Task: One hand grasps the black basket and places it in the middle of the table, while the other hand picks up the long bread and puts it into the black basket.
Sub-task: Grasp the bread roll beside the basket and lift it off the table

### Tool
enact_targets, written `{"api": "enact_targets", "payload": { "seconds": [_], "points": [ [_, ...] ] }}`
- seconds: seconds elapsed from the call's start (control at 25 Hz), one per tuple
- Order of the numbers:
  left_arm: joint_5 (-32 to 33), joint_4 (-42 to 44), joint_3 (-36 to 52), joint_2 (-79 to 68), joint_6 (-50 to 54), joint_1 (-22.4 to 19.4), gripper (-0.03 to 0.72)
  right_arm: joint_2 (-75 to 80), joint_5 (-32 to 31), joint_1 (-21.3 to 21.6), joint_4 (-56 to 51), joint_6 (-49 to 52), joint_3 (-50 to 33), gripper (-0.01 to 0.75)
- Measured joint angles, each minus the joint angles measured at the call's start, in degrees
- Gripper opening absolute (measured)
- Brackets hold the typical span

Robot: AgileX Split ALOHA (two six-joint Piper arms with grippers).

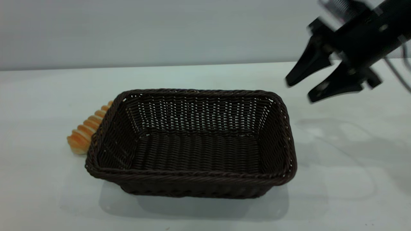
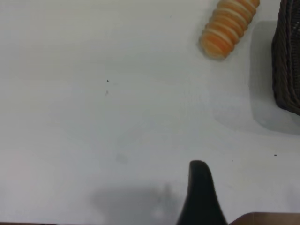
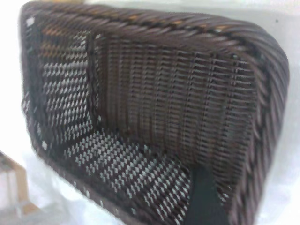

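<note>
Exterior view shows me the large rectangular dark brown-black woven wicker basket point(image 1: 192, 144) sitting roughly mid-table, so I judge the basket half of the job done, or nearly so. Its rim is braided, its sloping sides are open weave with light showing through, and its floor is a tighter weave with nothing on it. The small elongated golden-orange loaf with pale cream ridges point(image 1: 86, 131) lies on the white-grey matte table point(image 1: 337, 179) just beside the basket's left end (partly hidden behind the rim), so the bread step is not yet done. My right claw point(image 1: 303, 88) hangs above and to the right of the basket, its two pointed black fingers parted and gripping nothing. Of my left claw point(image 2: 200, 187) I see only one tapering fingertip over bare table, well apart from the loaf; I cannot tell how wide it stands.
</note>
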State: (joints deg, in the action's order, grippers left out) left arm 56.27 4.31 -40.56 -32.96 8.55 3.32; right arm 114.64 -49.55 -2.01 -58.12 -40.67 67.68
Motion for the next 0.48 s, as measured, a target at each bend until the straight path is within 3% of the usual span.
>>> {"api": "enact_targets", "payload": {
  "seconds": [0.24,0.48],
  "points": [
    [0.66,0.00,0.00,0.00,0.00,0.00,0.563,-6.59,-2.59,5.37,21.26,7.99,0.00,0.526],
    [0.89,0.00,0.00,-1.89,-0.05,0.00,0.563,-13.83,-7.48,6.00,44.66,21.89,0.00,0.513]
  ]
}}
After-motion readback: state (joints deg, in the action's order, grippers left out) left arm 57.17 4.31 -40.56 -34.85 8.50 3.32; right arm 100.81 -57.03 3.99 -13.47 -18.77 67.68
